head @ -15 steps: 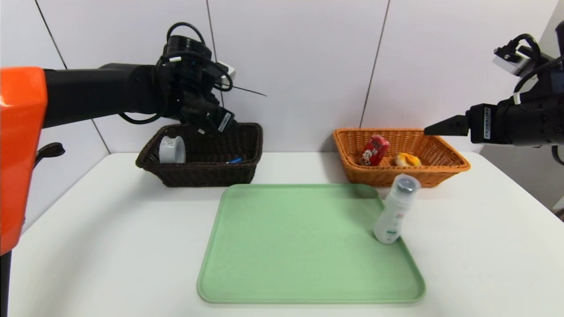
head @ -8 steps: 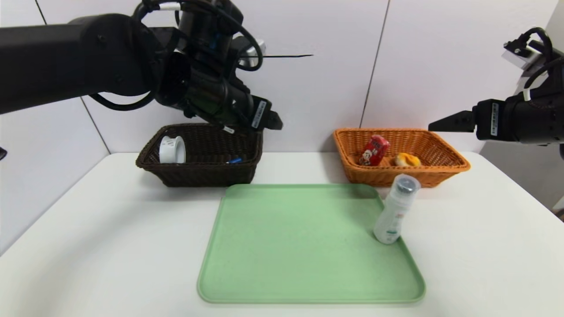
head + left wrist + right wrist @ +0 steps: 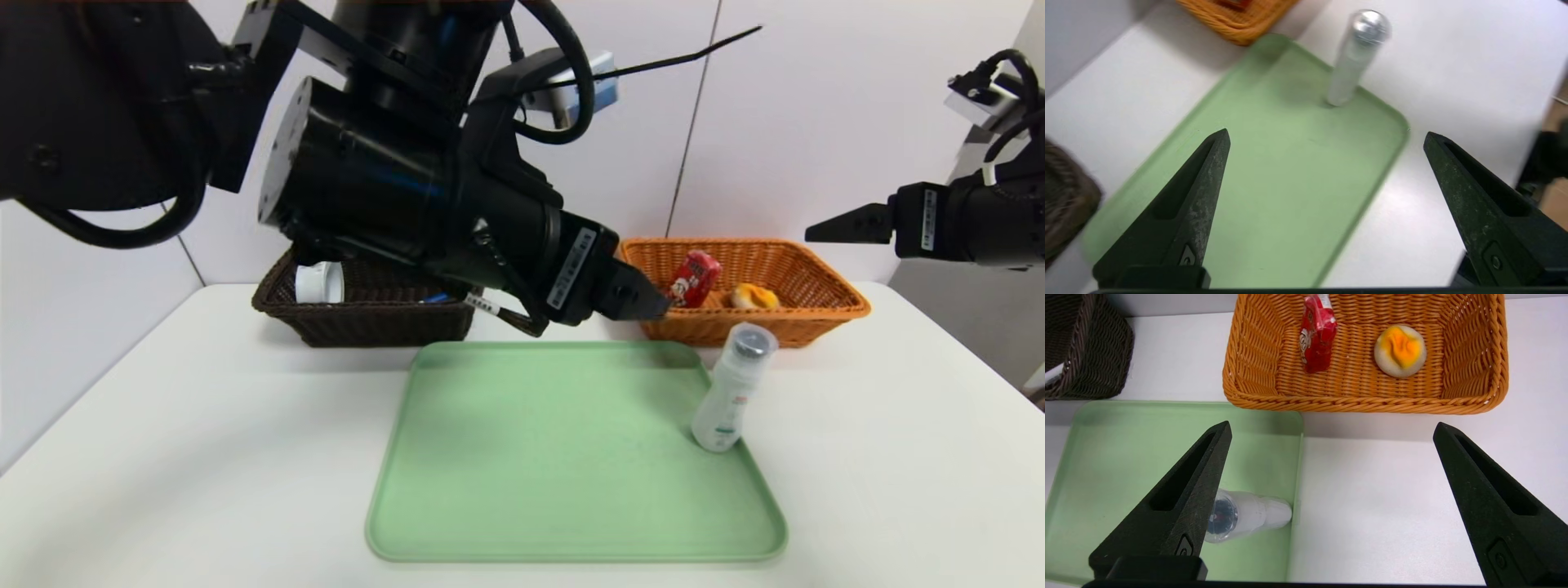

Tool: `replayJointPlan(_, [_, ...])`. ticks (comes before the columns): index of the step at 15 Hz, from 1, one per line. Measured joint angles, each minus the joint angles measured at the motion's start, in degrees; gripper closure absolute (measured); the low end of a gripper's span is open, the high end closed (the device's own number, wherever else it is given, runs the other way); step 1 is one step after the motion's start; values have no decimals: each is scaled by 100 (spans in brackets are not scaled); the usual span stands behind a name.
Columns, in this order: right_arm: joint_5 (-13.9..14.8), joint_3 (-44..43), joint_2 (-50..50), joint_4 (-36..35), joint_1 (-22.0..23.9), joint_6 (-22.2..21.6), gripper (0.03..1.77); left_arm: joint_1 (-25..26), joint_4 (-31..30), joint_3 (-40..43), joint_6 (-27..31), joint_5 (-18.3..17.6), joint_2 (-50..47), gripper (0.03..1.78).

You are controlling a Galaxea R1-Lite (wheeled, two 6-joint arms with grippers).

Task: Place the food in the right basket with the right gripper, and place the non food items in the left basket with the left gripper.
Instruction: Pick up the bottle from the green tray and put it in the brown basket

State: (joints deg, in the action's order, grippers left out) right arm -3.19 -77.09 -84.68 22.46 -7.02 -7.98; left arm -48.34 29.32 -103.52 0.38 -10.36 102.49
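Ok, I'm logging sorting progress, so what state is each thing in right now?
White bottle: upright on the green tray, cap on, not yet sorted.
Red drink carton: in the orange basket, leaning.
Bun: in the orange basket.
White roll: in the dark basket.
Marker: in the dark basket, only its blue cap visible.
Left gripper: open, empty, above the tray.
Right gripper: open, empty, raised at the right.

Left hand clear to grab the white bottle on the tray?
Probably yes. The left hand is open and empty above the green tray; the white bottle stands upright alone at the tray's right edge, nothing between them. The right hand hangs off to the side.
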Motion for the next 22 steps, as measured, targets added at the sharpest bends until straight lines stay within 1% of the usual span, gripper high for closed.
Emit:
replayJointPlan(1, [-7, 17, 17, 0, 5, 9, 9, -17, -63, 188, 59, -356, -80, 14])
replayJointPlan(3, [-20, 63, 52, -16, 9, 22, 9, -32, -474, 680, 289, -857, -200, 14])
replayJointPlan(5, [-27, 78, 87, -16, 9, 35, 9, -26, -1279, 1328, 552, -1364, -249, 13])
replayJointPlan(7, [-38, 80, 129, -16, -2, 46, 9, -15, -2280, 1855, 780, -1814, -179, 12])
replayJointPlan(8, [-38, 80, 144, -16, -20, 44, 9, -12, -2667, 1990, 822, -1887, -102, 12])
replayJointPlan(10, [-83, 80, 193, -16, -68, 46, 9, -9, -3107, 2098, 894, -1910, 116, 12])
replayJointPlan(14, [-226, 78, 249, -18, -124, 46, 9, -15, -3643, 2109, 1078, -1913, 647, 12])
replayJointPlan(16, [-405, 78, 282, -18, -133, 52, 9, -17, -3912, 2114, 1081, -1910, 919, 12])
replayJointPlan(17, [-444, 74, 288, -20, -138, 57, 9, -22, -4023, 2114, 1081, -1913, 1047, 12])
replayJointPlan(22, [-449, 61, 310, -18, -140, 71, 9, -32, -4648, 2094, 1081, -1899, 1664, 12])
